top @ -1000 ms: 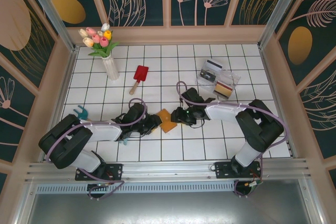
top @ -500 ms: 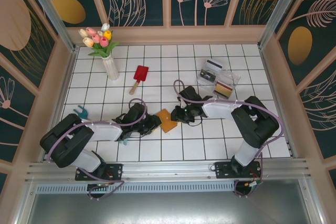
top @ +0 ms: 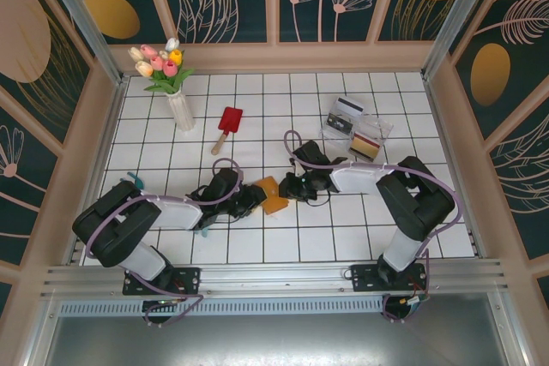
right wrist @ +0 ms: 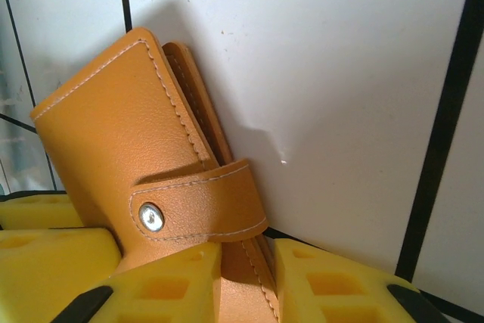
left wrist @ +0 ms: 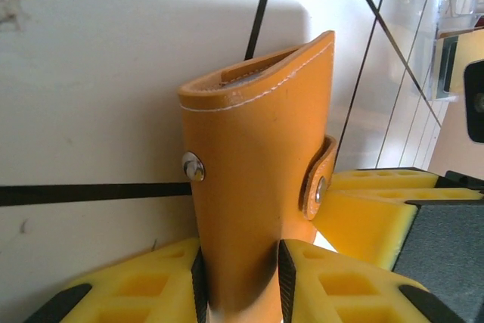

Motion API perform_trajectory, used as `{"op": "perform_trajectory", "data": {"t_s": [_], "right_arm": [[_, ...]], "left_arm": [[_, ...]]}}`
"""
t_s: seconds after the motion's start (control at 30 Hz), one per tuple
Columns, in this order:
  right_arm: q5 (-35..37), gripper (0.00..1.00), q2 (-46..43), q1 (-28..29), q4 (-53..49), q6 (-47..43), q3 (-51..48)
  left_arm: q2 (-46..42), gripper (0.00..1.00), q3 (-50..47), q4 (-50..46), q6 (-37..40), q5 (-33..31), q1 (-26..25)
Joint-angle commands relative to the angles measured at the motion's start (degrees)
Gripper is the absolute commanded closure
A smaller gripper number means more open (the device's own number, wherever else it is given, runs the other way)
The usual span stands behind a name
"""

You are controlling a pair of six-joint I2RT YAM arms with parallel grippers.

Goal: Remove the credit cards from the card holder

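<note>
- Top external view: the orange-brown card holder (top: 271,195) sits near the middle of the white tiled bench (top: 283,246), directly between the two arms' tips.
- The left pincer (top: 250,198) meets the holder from the left and the right pincer (top: 289,188) from the right, so both touch it at once.
- A clear tray (top: 375,124) holding small flat items lies well apart, towards the far right. A vase (top: 181,109) of tulips stands at the far left.
- Left wrist view: the card holder (left wrist: 257,164) stands upright, lifted off the tiles at its upper end. Its lower part is between the yellow fingers (left wrist: 151,289) of the left pincer (left wrist: 240,293), which is still closing on it.
- The holder's top gapes slightly. A thin pale edge shows inside, and I cannot tell whether it is a card.
- Right wrist view: the card holder (right wrist: 121,141) leans away to the upper left, with its strap (right wrist: 200,202) snapped across the folded halves.
- The edge below the strap fills the gap between the yellow fingers (right wrist: 333,285) of the right pincer (right wrist: 247,281), which is grasping the holder there.
</note>
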Motion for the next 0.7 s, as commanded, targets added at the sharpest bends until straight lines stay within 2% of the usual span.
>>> {"op": "perform_trajectory", "data": {"t_s": [0.0,0.1,0.2,0.33,0.47,0.6,0.67], "right_arm": [[0.41,0.74,-0.03,0.20,0.96,1.26,-2.09],[3.34,0.70,-2.98,-0.04,0.86,1.51,-2.29],[8.01,0.59,-6.59,-0.71,1.94,1.35,-1.86],[14.63,0.35,-11.00,-1.54,2.75,2.38,-0.12],[17.20,0.18,-11.42,-1.43,3.10,0.79,0.95],[16.06,0.17,-11.66,-1.30,4.24,0.18,0.27],[14.95,0.21,-11.19,-1.29,3.76,0.84,0.48]], "left_arm": [[-0.54,0.69,0.12,7.05,1.10,1.12,-0.29],[-1.77,0.78,0.02,6.30,3.61,-0.45,-0.36],[-3.06,0.89,0.38,4.51,6.82,-2.78,-0.30],[-4.59,0.98,1.00,4.17,9.90,-4.10,-0.34],[-5.86,1.00,3.86,0.21,14.75,-3.66,-0.30],[-6.61,1.00,6.62,-2.98,20.02,-4.02,-0.34],[-6.70,1.00,8.09,-4.14,21.67,-3.89,-0.28]]}}
